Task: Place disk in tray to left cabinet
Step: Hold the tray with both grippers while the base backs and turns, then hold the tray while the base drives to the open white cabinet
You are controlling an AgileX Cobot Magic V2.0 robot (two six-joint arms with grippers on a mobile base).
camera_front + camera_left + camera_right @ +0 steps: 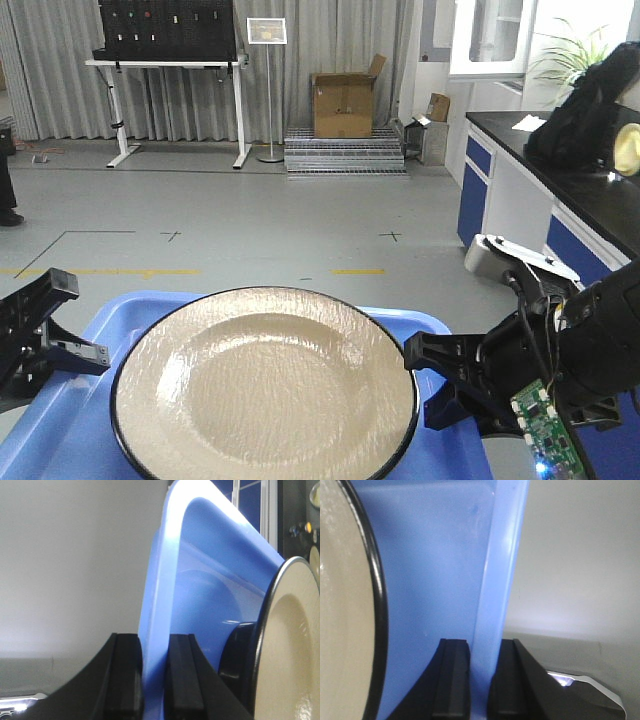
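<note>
Left tool (152,680) pinches the left rim of the tray (200,580), one finger on each side of the wall; right tool (479,680) clamps the right rim in the same way; tray is carried between the two arms at the bottom of the front view, on no support that shows. Disk (265,385) lies flat in the tray, centred, nearly filling it. Beyond is bare floor (250,215); a counter (560,190) runs along the right edge; a cardboard box (345,100) stands far off at upper centre. Cabinet is not in view.

Judgement: loading is done and the carry is in hand. The next move calls for bringing the cabinet into sight, presumably by turning left; both arms must travel together and keep the tray level, lest the disk slide or a rim slip; a free shelf must be found before insertion.
</note>
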